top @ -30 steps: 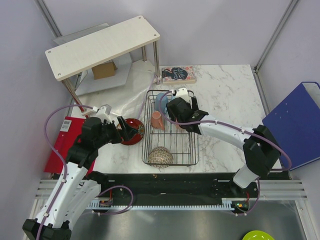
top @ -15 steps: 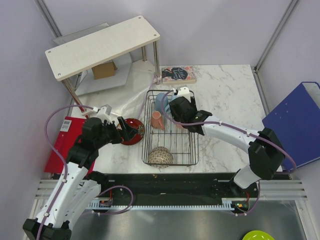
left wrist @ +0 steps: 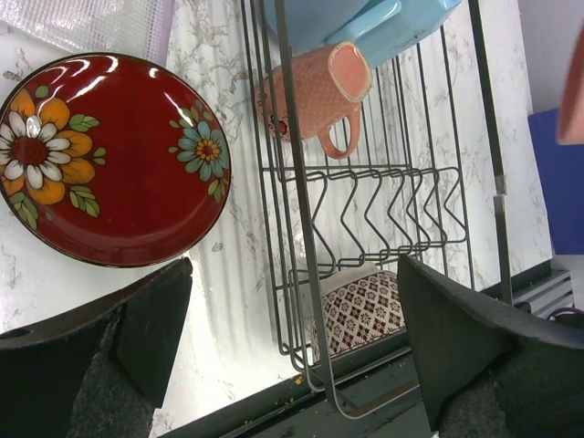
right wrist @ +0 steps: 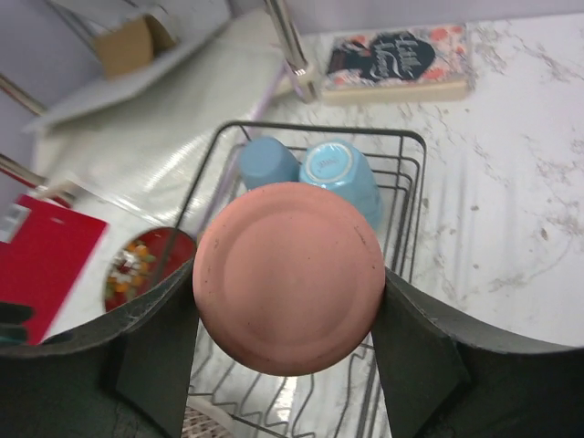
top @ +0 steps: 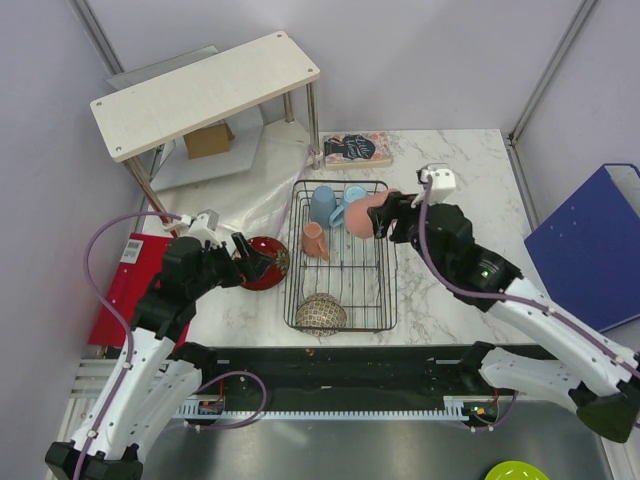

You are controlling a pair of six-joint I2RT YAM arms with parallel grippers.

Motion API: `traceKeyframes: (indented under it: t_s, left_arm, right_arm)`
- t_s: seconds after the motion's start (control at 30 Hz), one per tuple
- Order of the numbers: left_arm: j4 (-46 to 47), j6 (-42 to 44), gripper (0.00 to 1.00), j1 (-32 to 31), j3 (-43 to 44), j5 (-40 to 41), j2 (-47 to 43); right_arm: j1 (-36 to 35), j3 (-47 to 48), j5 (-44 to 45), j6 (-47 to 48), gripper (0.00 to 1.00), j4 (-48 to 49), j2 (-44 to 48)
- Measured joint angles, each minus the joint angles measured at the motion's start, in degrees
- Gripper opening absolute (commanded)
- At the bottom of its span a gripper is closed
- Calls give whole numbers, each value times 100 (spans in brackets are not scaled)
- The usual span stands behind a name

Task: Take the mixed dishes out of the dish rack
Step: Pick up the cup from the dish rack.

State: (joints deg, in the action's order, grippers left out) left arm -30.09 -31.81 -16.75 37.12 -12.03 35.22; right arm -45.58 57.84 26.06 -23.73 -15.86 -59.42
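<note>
Right gripper (top: 384, 215) is clamped on the tall salmon-pink ceramic tumbler (right wrist: 288, 276), held sideways above the black wire dish rack (top: 366, 327) at its 1 o'clock corner, probably to clear the wires. Left gripper (top: 254, 259) hangs wide open over the dark red flowered plate (left wrist: 109, 160), which lies on the table at the rack's 9 o'clock.

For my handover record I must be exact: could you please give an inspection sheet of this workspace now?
Surface: white marble table, no spill seen.
Job's things: dish rack holds two light blue mugs, a salmon-pink mug, a speckled bowl; dark red plate on the table left of it; salmon-pink tumbler gripped over the rack.
Clutter: book, cardboard box under white shelf, red folder, blue binder.
Grippers: left gripper open by the plate; right gripper shut on the tumbler.
Cables: purple cables along both arms.
Surroundings: plain grey walls.
</note>
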Motion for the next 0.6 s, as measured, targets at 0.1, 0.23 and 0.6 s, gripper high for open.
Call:
traceKeyframes:
  t_s: [0.1,0.23,0.6]
  left_arm:
    - [66,-105,100,0,-7,-9,-2]
    - [673,-529,99,2,-179,-319,46]
    - [4883,-2651,95,-7,-1075,-2146,444]
  right_arm:
    - [9,-219,-286,-229,0,293,584]
    - [13,-863,-822,-636,0,990,946]
    - [114,-2809,-2476,-2295,0,3683,1067]
